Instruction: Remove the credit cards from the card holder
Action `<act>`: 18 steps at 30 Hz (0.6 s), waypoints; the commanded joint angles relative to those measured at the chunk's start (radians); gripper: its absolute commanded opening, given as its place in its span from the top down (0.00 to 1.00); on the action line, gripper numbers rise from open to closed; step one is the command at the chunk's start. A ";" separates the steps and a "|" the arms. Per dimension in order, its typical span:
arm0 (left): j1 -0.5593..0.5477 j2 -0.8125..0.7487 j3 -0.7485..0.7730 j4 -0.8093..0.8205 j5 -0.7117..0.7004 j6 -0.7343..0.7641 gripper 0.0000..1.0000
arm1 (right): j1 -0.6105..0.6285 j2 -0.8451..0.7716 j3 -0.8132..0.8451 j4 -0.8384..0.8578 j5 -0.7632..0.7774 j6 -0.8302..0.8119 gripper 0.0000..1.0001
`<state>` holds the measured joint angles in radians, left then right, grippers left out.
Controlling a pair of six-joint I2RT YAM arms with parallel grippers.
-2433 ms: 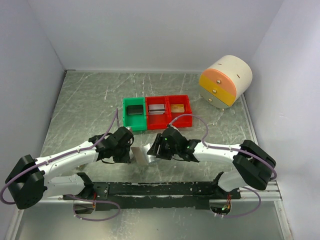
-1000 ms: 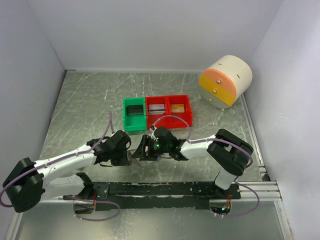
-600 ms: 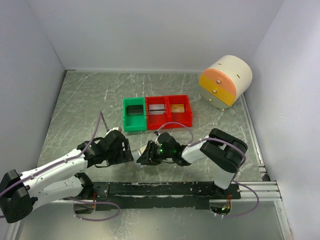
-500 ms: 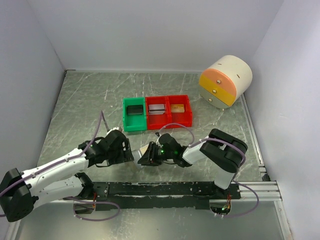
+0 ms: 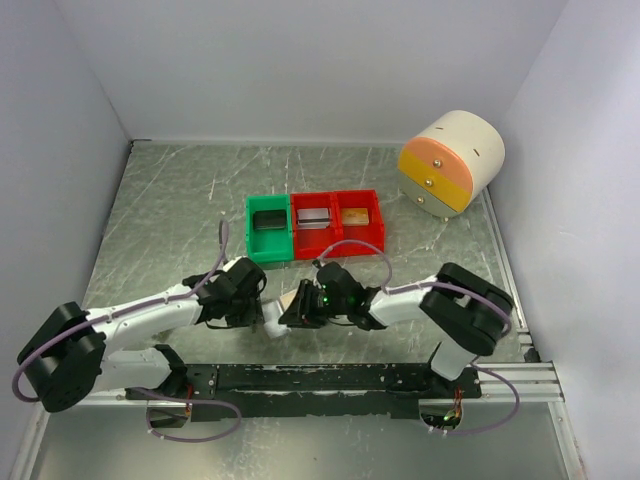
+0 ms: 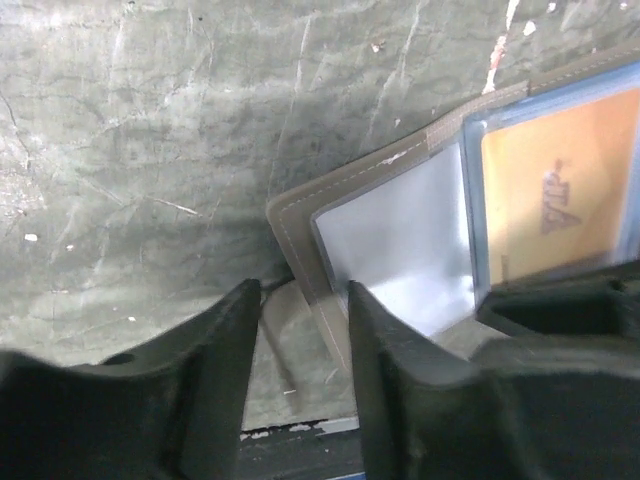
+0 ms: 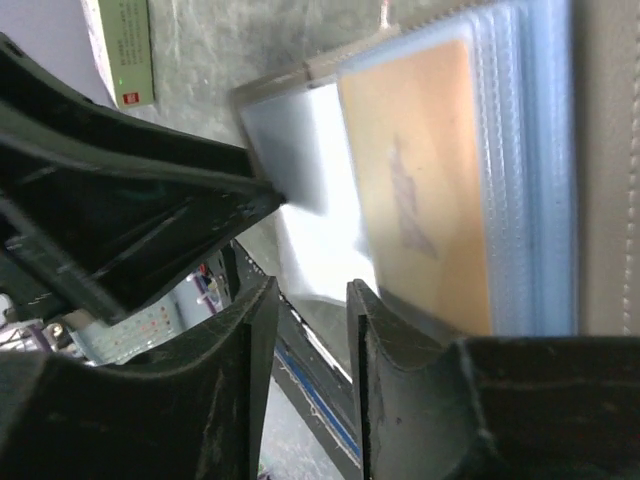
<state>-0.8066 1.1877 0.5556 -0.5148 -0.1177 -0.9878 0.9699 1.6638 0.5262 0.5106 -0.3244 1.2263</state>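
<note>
The grey card holder (image 5: 274,316) lies open near the front edge, between my two grippers. In the left wrist view its stitched grey corner (image 6: 300,225) frames a clear empty pocket, with an orange-tan credit card (image 6: 560,185) in the pale blue pocket beside it. My left gripper (image 6: 305,330) is open, and the holder's corner edge runs between its fingers. My right gripper (image 7: 312,340) is open at the holder's near edge, beside the card (image 7: 420,180) and the stacked blue pockets (image 7: 530,150). From above, the left gripper (image 5: 260,303) and the right gripper (image 5: 292,314) almost meet.
A green bin (image 5: 268,228) and two red bins (image 5: 338,222) stand behind the holder. A round cream and orange drawer unit (image 5: 450,160) sits at the back right. A small green-and-white box (image 7: 125,50) lies away from the holder. The black rail (image 5: 320,378) runs along the front.
My left gripper has stayed at the holder's left corner. My right gripper has stayed at the holder's near edge, with its arm shifting a little.
</note>
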 commanded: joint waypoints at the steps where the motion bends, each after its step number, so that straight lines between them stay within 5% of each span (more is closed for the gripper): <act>1: 0.009 0.038 -0.014 0.052 -0.008 0.018 0.55 | -0.012 -0.152 0.122 -0.311 0.131 -0.146 0.62; 4: 0.009 0.052 -0.011 0.083 0.025 0.057 0.72 | -0.025 -0.219 0.219 -0.588 0.288 -0.234 0.55; 8: 0.009 0.046 -0.001 0.101 0.038 0.103 0.78 | -0.053 -0.245 0.271 -0.778 0.376 -0.292 0.52; 18: 0.009 0.079 0.047 0.154 0.086 0.275 0.89 | -0.066 -0.248 0.235 -0.768 0.358 -0.326 0.53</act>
<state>-0.8032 1.2438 0.5625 -0.4198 -0.0780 -0.8093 0.9085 1.4097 0.7609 -0.2359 0.0257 0.9409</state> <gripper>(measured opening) 0.147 0.476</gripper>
